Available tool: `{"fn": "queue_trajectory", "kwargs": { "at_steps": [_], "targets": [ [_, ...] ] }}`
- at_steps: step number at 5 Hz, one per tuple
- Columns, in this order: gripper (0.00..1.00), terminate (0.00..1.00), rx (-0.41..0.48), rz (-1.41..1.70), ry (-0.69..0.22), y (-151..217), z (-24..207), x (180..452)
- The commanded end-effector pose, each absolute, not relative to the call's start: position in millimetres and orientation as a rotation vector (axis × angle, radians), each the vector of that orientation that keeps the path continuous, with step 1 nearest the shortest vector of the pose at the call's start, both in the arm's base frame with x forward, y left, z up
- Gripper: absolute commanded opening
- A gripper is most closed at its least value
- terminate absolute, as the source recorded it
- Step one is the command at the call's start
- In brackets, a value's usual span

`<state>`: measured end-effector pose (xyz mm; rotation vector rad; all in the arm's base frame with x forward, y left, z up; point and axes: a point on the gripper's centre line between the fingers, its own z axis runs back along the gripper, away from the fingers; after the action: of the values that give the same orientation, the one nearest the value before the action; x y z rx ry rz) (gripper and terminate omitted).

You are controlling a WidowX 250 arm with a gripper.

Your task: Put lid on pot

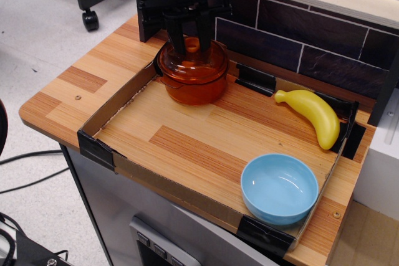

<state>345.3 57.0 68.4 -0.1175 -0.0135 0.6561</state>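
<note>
**Lid seated on pot, hand straight above the knob**

Lid and pot now read as one stack: the round, shallow-domed translucent orange lid sits on the rim of the deep translucent orange pot, which stands at the back left corner of the cardboard-edged tray on the wooden desk. The black hand hangs directly over the lid, its two fingers pointing down on either side of the small round knob. Whether they pinch the knob or stand just clear of it I cannot tell; the gap is too small to read. The relation that matters is vertical: the lid lies straight below the hand, though the likely next move is a small shift to the right. Seen from the pot, the yellow plastic banana lies well to the right, and the light blue bowl further forward and right.
</note>
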Motion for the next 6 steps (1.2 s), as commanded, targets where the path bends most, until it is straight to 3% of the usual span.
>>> {"fn": "queue_trajectory", "kwargs": {
  "at_steps": [1, 6],
  "targets": [
    [0.00, 0.00, -0.131, 0.648, -0.071, 65.1, 87.3, 357.4],
    [0.00, 0.00, -0.099, 0.618, -0.097, 46.2, 79.2, 351.4]
  ]
}}
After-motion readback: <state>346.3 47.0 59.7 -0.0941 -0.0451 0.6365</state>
